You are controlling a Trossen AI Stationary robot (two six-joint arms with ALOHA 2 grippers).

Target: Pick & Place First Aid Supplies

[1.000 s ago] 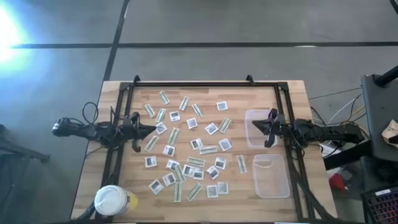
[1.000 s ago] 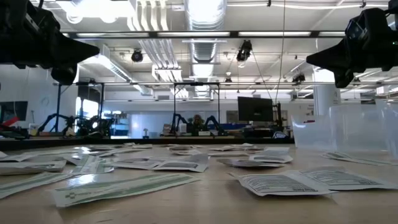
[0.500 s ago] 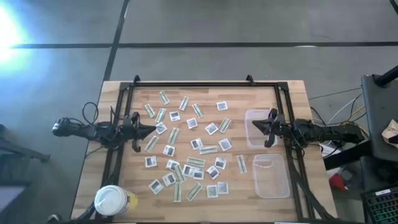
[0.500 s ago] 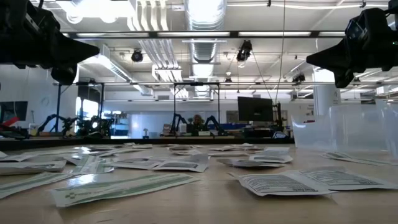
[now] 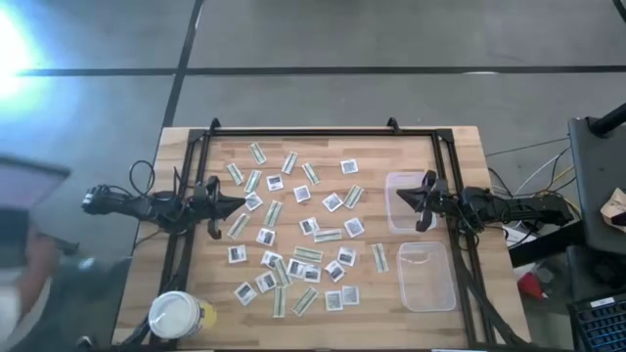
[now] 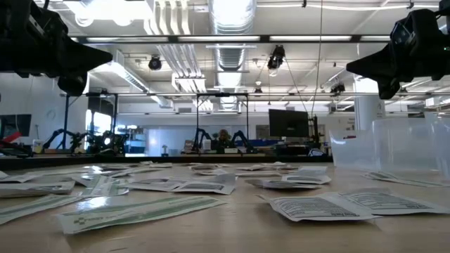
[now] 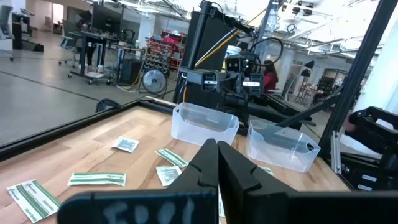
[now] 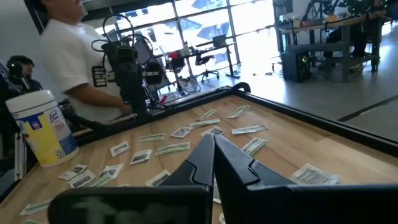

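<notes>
Dozens of small flat packets [image 5: 293, 235] lie scattered over the middle of the wooden table [image 5: 323, 147], square white ones with dark print mixed with narrow green-and-white strips. The spread runs from near the far rail down toward the near edge, and none of the packets sits in a container. A bare band of wood runs along the far edge and another down the left side beyond the black frame [image 5: 303, 130].

Two clear plastic tubs [image 5: 425, 277] stand at the right side of the table, one behind the other, well apart from most packets; a single strip [image 5: 380, 257] lies just beside the nearer tub. A round jar with a white lid [image 5: 178, 315] stands at the near left corner, clear of the packets.

Both arms hang above the table at its sides, pointing inward. The left gripper [image 5: 240, 204] hovers at the left fringe of the scatter, its fingers pressed together with nothing between them; the left wrist view shows the closed fingertips [image 7: 217, 163] over open wood with the tubs beyond. The right gripper [image 5: 399, 196] hovers over the rim of the farther tub [image 5: 403, 202], fingers likewise together and empty. From table height, both arms sit high above the packets, with open air beneath them.

A blurred person [image 5: 29, 264] shows at the left edge, off the table, and appears in a white shirt [image 8: 74, 56] in the right wrist view.
</notes>
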